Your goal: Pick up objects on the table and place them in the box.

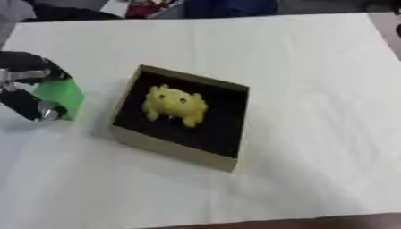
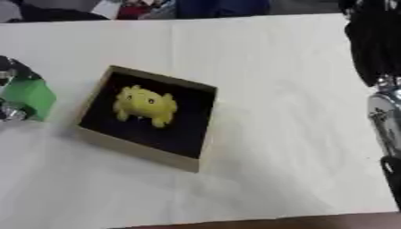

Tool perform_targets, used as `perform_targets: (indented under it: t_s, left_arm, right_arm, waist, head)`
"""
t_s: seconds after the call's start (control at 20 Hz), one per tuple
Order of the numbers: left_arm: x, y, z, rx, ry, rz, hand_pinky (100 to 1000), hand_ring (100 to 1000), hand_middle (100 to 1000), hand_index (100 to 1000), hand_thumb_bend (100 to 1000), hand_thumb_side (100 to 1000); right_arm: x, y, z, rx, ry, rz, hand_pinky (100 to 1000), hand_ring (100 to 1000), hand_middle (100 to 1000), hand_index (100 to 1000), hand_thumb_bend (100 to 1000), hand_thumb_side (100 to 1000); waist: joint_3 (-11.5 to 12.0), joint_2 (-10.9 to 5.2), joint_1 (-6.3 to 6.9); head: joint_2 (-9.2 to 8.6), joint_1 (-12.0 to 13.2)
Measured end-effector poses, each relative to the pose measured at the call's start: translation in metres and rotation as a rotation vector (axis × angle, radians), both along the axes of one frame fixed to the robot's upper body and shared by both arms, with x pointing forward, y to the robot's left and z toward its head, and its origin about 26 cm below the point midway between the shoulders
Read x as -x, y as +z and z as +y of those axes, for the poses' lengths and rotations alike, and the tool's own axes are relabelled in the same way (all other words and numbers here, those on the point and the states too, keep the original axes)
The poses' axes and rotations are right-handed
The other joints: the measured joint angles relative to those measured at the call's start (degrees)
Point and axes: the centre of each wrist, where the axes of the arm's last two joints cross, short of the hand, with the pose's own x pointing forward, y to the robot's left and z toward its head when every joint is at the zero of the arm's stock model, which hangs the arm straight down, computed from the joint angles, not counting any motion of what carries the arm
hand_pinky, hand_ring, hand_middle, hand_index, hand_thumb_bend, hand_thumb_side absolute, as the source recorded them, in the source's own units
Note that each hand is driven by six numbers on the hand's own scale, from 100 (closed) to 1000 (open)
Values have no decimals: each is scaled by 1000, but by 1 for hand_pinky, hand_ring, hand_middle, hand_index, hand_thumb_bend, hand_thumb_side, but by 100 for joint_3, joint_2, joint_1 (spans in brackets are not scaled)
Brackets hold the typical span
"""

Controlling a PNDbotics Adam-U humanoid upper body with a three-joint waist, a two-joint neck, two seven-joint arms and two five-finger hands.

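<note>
1. A bench covered with a white cloth (image 1: 313, 89) fills almost the whole frame in both eye views, and its dark front edge shows along the bottom.
2. A shallow rectangular cardboard box with tan walls and a black inside (image 1: 181, 117) sits on the bench, a little left of the middle of the frame, turned so that one corner points to the lower right.
3. A soft yellow plush toy with small dark eyes and short legs (image 1: 174, 105) lies inside the box, in its upper left part, on the black floor.
4. The left hand (image 1: 31, 87), black with silver parts, is at the left edge of the frame, beside the box and apart from it.
5. Its fingers are curled round a bright green block (image 1: 61, 96), which sits between the hand and the left wall of the box; whether the block touches the cloth cannot be told.
6. The right arm, black above and silver below, shows only in the right eye view, along the right edge of the frame, well apart from the box.
7. The right hand (image 2: 390, 172) is cut by the upper right edge, so it cannot be told how it is held.
</note>
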Motion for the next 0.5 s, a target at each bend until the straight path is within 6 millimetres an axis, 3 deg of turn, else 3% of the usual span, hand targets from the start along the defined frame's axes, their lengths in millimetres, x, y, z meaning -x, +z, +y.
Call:
perform_targets:
  t_s: [0.15, 0.5]
  left_arm:
    - [1, 1, -1, 1, 4, -24, 543, 694, 622, 789, 100, 484]
    - [5, 9, -9, -18, -23, -112, 499, 643, 604, 771, 100, 491]
  right_arm:
    - [0, 0, 0, -2, 0, 2, 989, 857, 613, 934, 100, 957]
    - [0, -3, 0, -12, -3, 14, 989, 857, 611, 934, 100, 953]
  waist:
    - [1, -6, 1]
    - [29, -60, 19]
  head:
    - [0, -3]
    - [10, -6]
